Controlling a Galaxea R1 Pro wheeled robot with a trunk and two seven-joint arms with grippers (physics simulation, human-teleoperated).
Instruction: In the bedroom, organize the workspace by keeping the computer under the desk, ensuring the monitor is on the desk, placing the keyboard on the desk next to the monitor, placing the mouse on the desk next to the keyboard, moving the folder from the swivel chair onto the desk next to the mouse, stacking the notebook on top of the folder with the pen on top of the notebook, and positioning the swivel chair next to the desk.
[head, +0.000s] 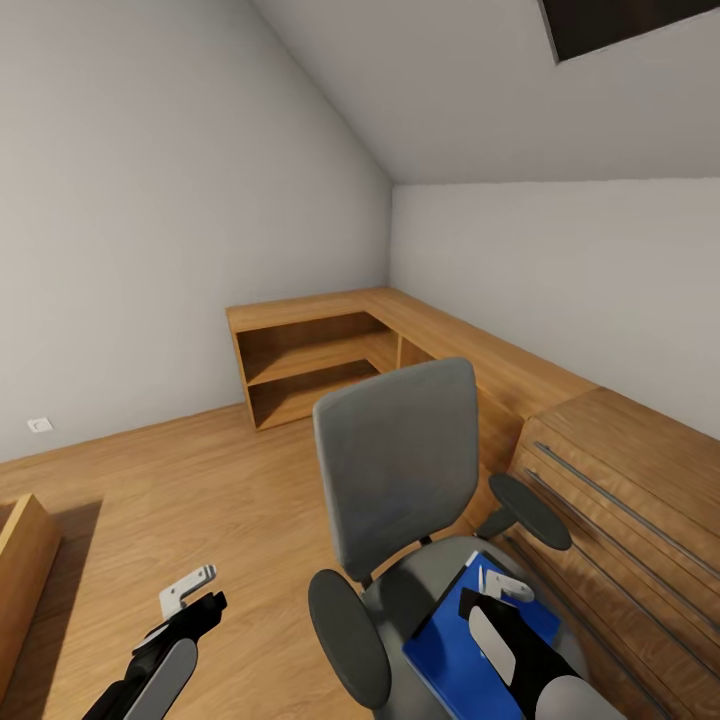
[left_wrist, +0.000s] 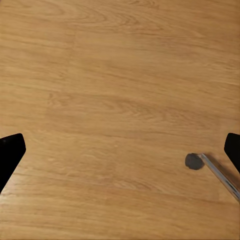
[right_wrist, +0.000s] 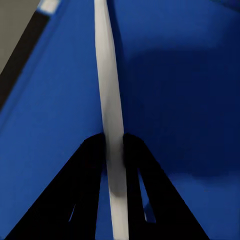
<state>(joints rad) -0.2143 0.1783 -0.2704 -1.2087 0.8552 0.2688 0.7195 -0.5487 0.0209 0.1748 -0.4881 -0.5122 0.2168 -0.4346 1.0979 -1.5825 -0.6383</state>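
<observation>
One swivel chair, one folder, two end effectors

Grey swivel chair with black armrests, bright blue folder, light wood-grain floor, white walls

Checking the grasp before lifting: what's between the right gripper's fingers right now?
In the right wrist view, the right gripper is shut on a thin pale pen, with the folder's blue cover on both sides.

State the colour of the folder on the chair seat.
Bright blue; the folder shows best in the head view.
</observation>
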